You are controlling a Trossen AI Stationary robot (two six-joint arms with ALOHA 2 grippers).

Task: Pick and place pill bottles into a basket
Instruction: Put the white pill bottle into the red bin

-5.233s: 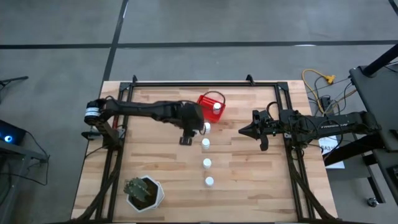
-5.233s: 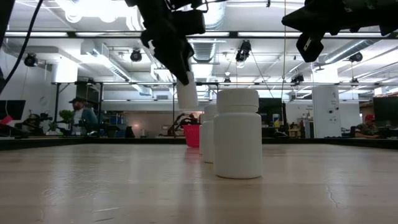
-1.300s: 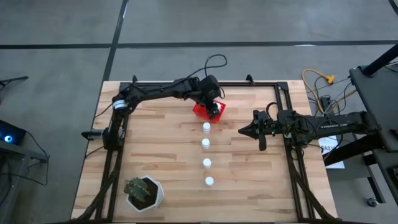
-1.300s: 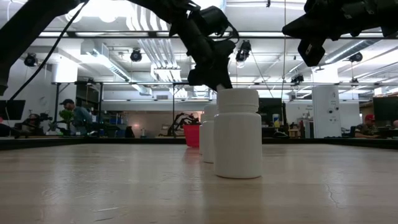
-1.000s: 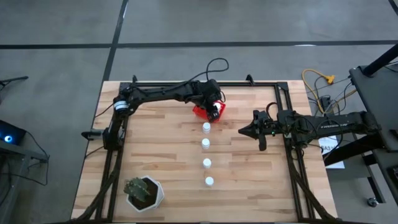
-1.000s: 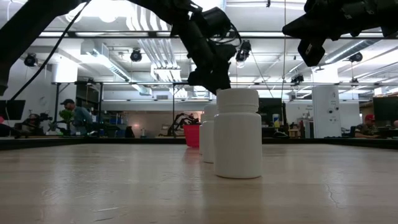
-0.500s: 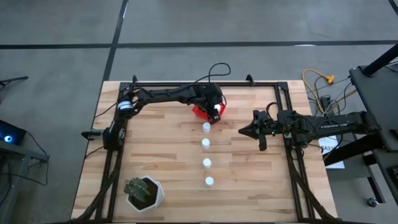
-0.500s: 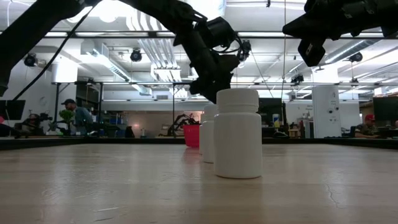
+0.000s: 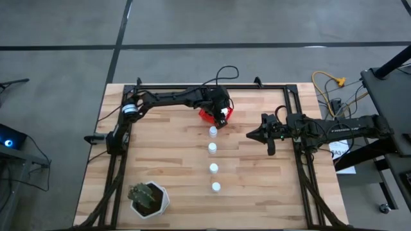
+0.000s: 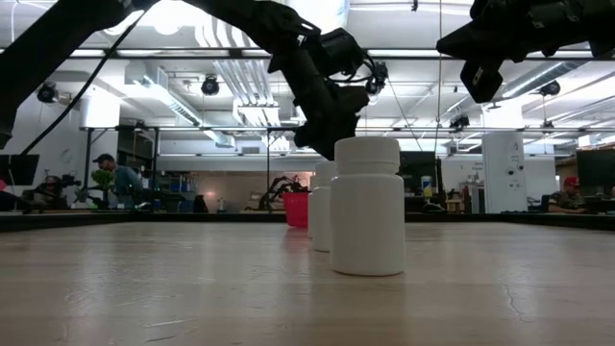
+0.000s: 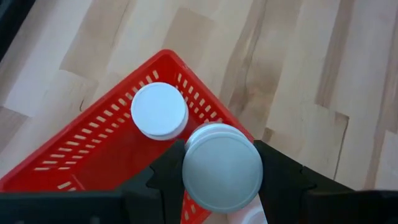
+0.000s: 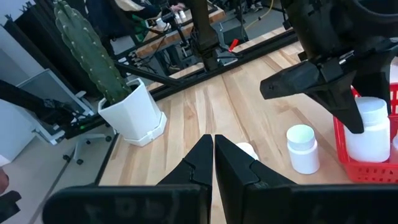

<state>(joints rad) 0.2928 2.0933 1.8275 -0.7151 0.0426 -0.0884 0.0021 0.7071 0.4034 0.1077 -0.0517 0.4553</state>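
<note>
My left gripper (image 9: pixel 222 115) hangs over the red basket (image 9: pixel 209 115) at the far middle of the table, shut on a white pill bottle (image 11: pixel 222 167). Another pill bottle (image 11: pixel 160 111) stands inside the basket (image 11: pixel 106 158). Several more pill bottles (image 9: pixel 212 131) (image 9: pixel 212 148) (image 9: pixel 214 169) stand upright in a row down the table's middle. My right gripper (image 9: pixel 252 135) waits shut above the table's right side, holding nothing. My left gripper pinches the pill bottle's upper part (image 11: pixel 193 171), at the cap, between its two fingers (image 11: pixel 280 180), one on each side. The fingers slant steeply down from the table's left. The bottle stays upright, its lower part (image 12: pixel 367 146) inside the basket's walls; whether it rests on the floor I cannot tell.
A white hexagonal pot with a cactus (image 9: pixel 149 199) stands at the near left corner. A black frame (image 9: pixel 192 86) runs along the far and side edges. Bare wood lies left of the bottle row.
My left gripper has sunk a little toward the basket, still shut on the bottle, which stays upright. The right arm has kept still.
</note>
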